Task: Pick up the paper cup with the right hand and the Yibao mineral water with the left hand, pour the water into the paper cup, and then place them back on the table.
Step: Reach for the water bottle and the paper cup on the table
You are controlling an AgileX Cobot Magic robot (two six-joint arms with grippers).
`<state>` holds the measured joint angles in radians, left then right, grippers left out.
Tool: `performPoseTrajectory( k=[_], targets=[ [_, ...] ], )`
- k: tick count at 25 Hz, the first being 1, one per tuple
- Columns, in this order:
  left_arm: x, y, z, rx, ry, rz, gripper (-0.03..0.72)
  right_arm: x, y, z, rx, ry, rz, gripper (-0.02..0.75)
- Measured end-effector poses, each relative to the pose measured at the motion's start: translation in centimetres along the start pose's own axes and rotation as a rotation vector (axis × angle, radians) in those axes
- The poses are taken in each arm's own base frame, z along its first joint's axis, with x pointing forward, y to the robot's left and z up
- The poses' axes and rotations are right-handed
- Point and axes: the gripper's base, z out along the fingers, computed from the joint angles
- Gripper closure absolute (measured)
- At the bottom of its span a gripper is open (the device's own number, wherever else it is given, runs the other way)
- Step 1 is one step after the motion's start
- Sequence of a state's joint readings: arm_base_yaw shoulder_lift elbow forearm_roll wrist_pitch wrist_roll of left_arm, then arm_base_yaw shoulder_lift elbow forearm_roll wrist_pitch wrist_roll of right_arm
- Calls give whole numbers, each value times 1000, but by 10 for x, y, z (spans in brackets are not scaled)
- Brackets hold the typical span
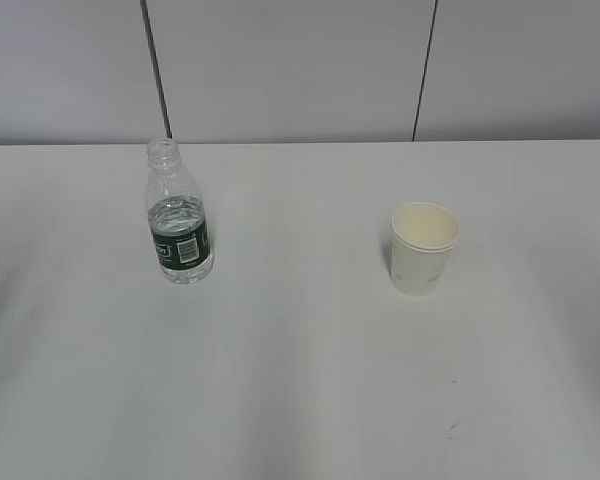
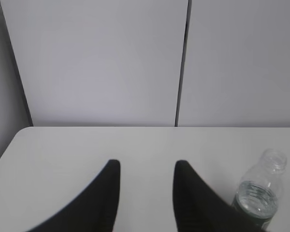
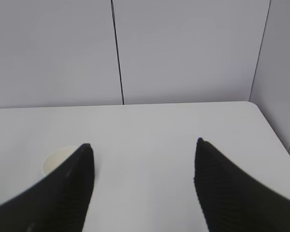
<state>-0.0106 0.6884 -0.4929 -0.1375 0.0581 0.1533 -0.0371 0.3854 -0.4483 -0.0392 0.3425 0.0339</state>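
The Yibao mineral water bottle stands upright on the white table at the left, uncapped, partly filled, with a dark green label. The paper cup stands upright to its right, empty. No arm shows in the exterior view. In the left wrist view my left gripper is open and empty, and the bottle stands just right of its right finger. In the right wrist view my right gripper is wide open and empty; the cup peeks out behind its left finger.
A grey panelled wall with dark vertical seams rises behind the table's far edge. The table's left corner and right corner show in the wrist views. A few small dark specks lie near the front.
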Motion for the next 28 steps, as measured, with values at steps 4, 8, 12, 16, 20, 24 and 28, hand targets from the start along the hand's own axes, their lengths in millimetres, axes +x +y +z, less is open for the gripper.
performPoseTrajectory(
  k=[4,8,12,16,20,24,28],
  targets=[
    [18,1,5,-13,-5,-17,447,16,1,17,-5,-10,-1,225],
    [39,2,6,-27,-5,-47,447,32,1,26,-11,-46,0,225],
    [59,2,4,-36,16,-114,447,43,2,31,-14,-62,0,225],
    [68,3,3,-44,-1,-130,447,51,2,37,-15,-37,0,225],
    [71,2,7,-38,-6,-136,447,51,2,47,-18,-34,0,225],
    [75,-2,19,12,5,-91,447,55,3,62,-21,-14,15,225],
    [81,-8,32,74,8,-63,447,61,3,79,-25,11,34,225]
  ],
)
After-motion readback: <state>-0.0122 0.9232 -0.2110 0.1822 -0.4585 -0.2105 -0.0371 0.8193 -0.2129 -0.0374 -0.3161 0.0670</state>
